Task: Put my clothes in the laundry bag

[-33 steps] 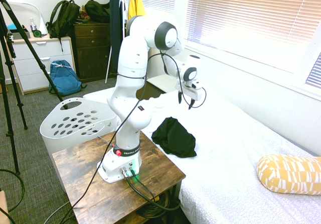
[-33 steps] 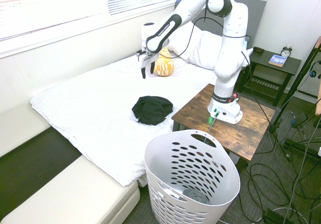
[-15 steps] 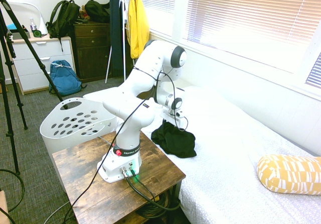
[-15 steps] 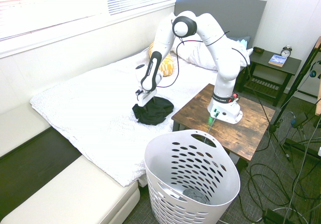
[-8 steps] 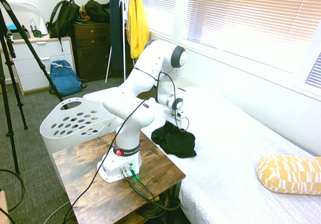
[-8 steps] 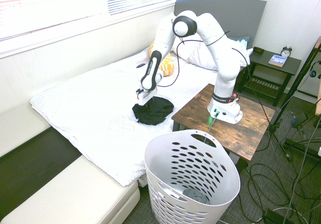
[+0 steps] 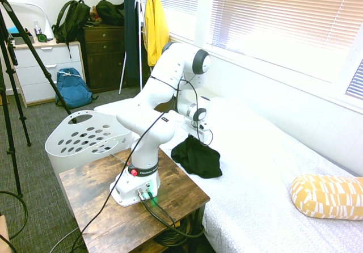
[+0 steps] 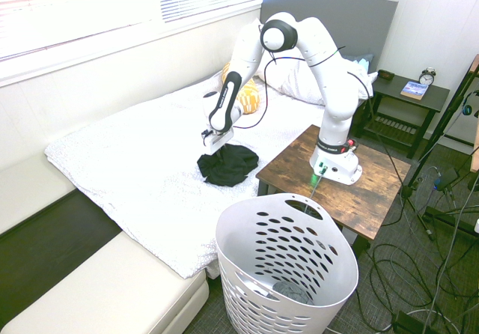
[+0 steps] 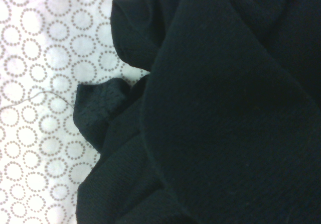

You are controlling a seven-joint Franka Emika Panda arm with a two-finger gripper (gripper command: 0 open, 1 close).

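The clothes (image 7: pixel 199 159) are a crumpled black garment on the white bed, near the bed's edge beside the wooden side table. My gripper (image 7: pixel 198 136) points down at the garment's top and is shut on a pinch of the fabric, which peaks up toward it (image 8: pixel 212 146). The clothes (image 8: pixel 229 166) still rest on the bedspread. In the wrist view black fabric (image 9: pixel 225 108) fills most of the picture over the dotted sheet. The laundry bag (image 7: pixel 63 145), a white basket with oval holes, stands on the floor by the table, well apart from the gripper (image 8: pixel 247 274).
The wooden side table (image 8: pixel 378 192) carries the arm's base between bed and basket. A yellow pillow (image 7: pixel 326 195) lies further up the bed (image 7: pixel 266 162). A blue backpack (image 7: pixel 72 87) sits by the dresser and a yellow garment (image 7: pixel 153 20) hangs by the window.
The arm came down from above the bed onto the black garment. The jaws closed on the fabric, and the gripper has risen slightly, drawing the fabric into a peak.
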